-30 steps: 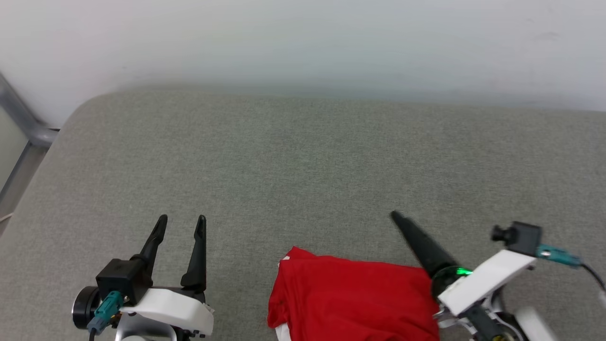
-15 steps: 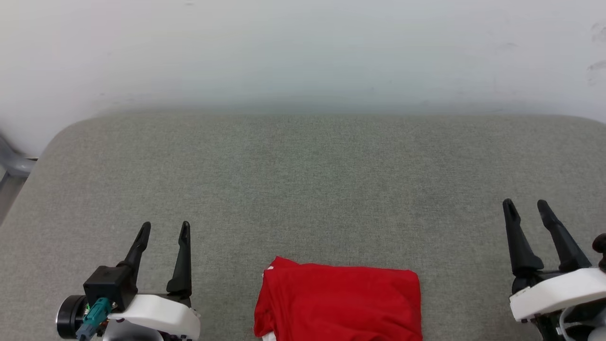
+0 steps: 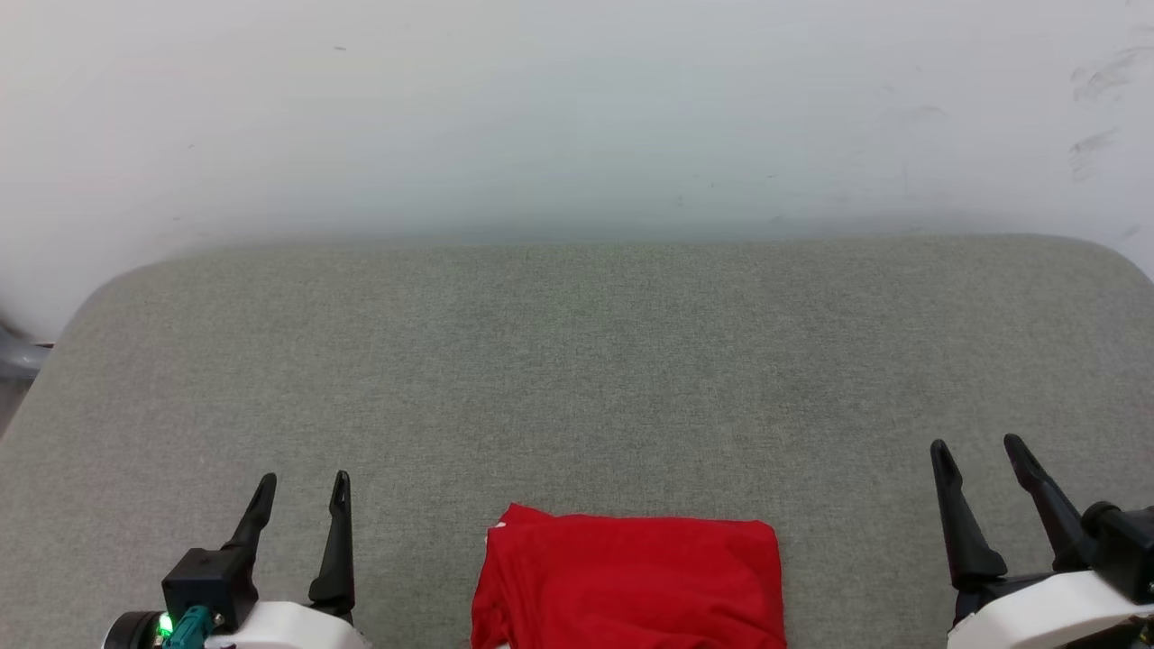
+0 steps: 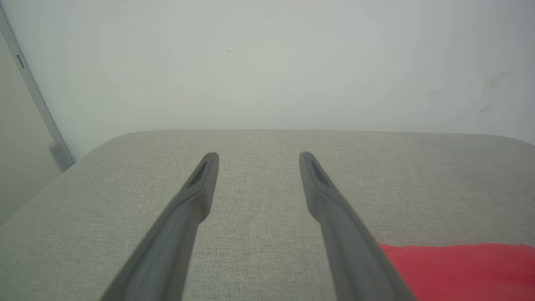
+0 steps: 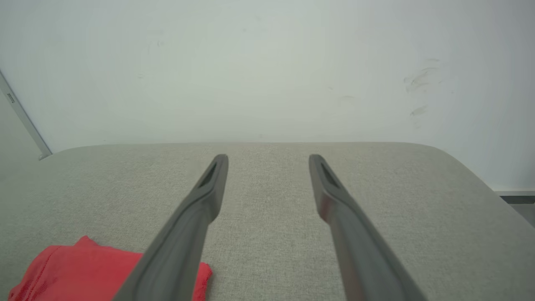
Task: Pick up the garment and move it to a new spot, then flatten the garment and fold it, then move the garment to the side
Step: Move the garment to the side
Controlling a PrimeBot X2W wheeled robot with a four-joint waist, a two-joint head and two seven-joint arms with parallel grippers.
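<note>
Garment (image 3: pixel 627 581): folded, red; I see it flat on grey pad (image 3: pixel 577 361), btw both grippers, touching neither.
L gripper (image 3: pixel 304 479): jaws apart, empty, left of it.
R gripper (image 3: pixel 976 445): jaws apart, empty, well right.

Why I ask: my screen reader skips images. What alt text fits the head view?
A folded red garment lies at bottom centre on a grey padded surface, between two open pincers that touch nothing: the left pincer at lower left, the right pincer at lower right. A pale wall rises behind.
</note>
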